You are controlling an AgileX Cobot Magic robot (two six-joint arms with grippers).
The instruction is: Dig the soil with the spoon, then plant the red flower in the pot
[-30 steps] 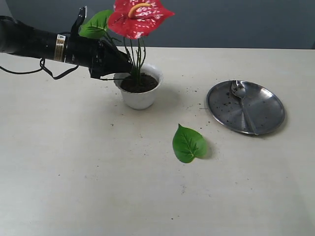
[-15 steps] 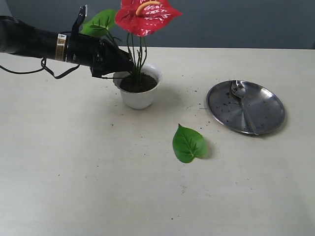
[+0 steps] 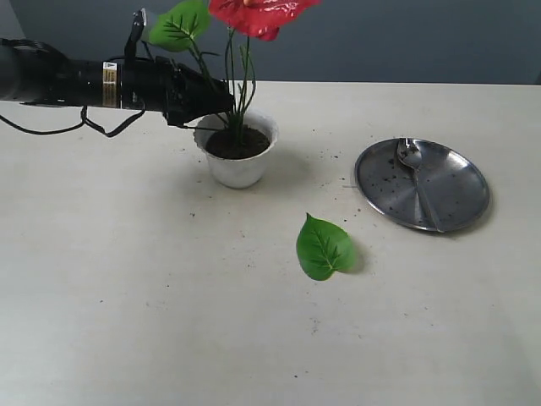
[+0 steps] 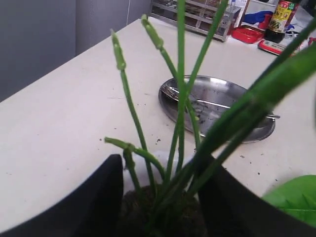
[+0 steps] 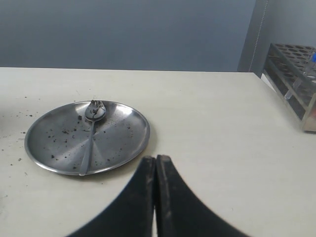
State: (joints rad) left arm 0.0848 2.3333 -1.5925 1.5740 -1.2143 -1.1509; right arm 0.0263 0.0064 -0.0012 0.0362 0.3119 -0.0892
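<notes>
Glossy red flower (image 3: pixel 264 10) stands in crumbly soil (image 3: pixel 241 145) of scalloped white pot (image 3: pixel 239 172), thin stems between left claw's parted fingers; right claw (image 5: pixel 156 165) pressed together; steel plate (image 3: pixel 456 199) at pot's 3 o'clock.

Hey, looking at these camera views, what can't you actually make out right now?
- Exterior view: the red flower has its bloom cut by the top edge.
- Left wrist view: the soil in the pot is dark and blurred behind stems and the left end effector.
- Exterior view: the right end effector lies outside the frame; only its wrist view shows it.
</notes>
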